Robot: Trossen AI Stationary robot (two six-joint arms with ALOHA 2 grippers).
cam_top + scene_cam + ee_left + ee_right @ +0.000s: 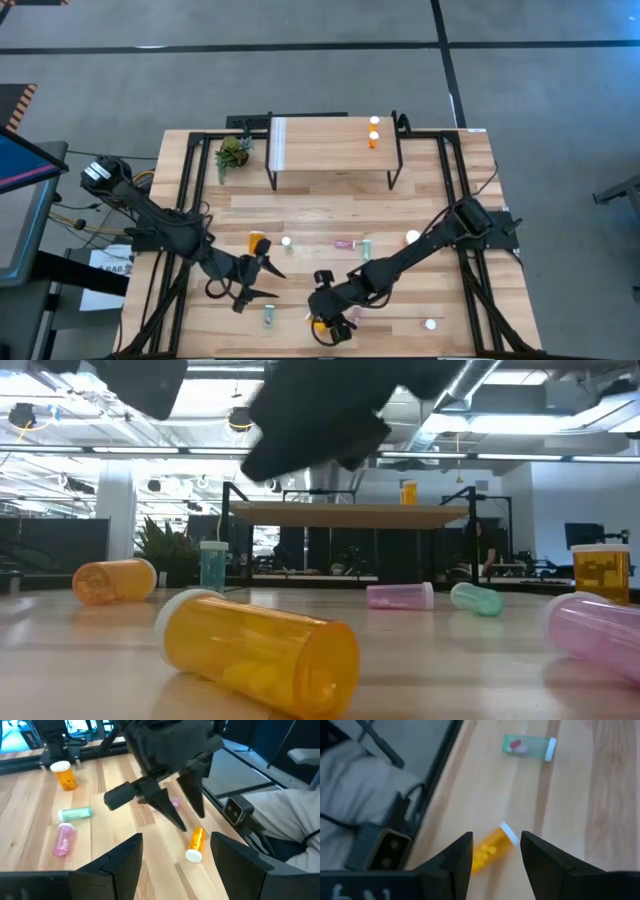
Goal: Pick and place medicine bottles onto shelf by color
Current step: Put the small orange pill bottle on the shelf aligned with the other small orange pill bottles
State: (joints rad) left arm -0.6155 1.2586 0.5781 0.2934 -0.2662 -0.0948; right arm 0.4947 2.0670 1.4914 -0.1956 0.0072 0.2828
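Our right gripper (492,851), released, straddles the lying orange bottle (491,849); it looks light, rigid, slick and prone to rolling, so we'd pinch mid-body. Left gripper (262,278) moves released nearby.

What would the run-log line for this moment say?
right gripper: jaws open, over lying orange bottle at front edge | left gripper: open, moving nearby | shelf: two orange bottles

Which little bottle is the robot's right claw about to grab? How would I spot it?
Find the wooden table's near edge, the side farthest from the shelf. There the right claw hovers open over an orange bottle lying on its side. It is the only orange one at that edge; the closest bottle beside it is pink.
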